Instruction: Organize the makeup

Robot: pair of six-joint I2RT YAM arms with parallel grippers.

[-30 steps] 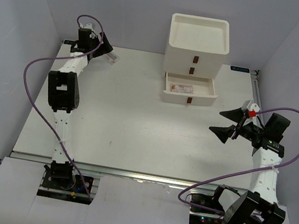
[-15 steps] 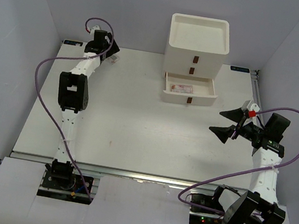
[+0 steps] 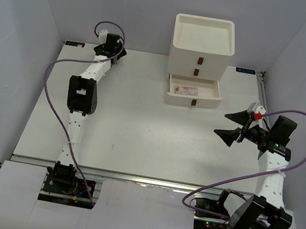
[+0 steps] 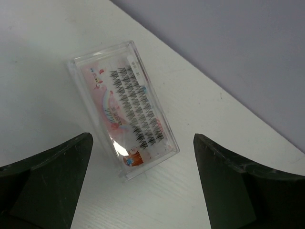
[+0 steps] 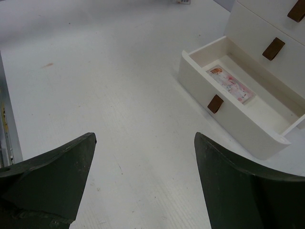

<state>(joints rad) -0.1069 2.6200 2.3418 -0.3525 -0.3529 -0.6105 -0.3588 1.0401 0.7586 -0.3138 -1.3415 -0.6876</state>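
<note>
Writing on the clear packet (image 4: 125,109) is illegible

I get bright, even, diffuse light from overhead; the white desk (image 3: 138,130) looks flat, with only faint soft shadows beside the arms (image 3: 80,93). Wrist views are sharp mid-frame; the dark fingers (image 4: 43,186) near the lens go soft.

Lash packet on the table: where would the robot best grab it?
Across its two long edges near the middle, coming straight down. The packet lies flat on the table, thin and narrow, so only its sides offer hold. It sits slanted under the open left gripper, so the wrist should probably turn first.
</note>
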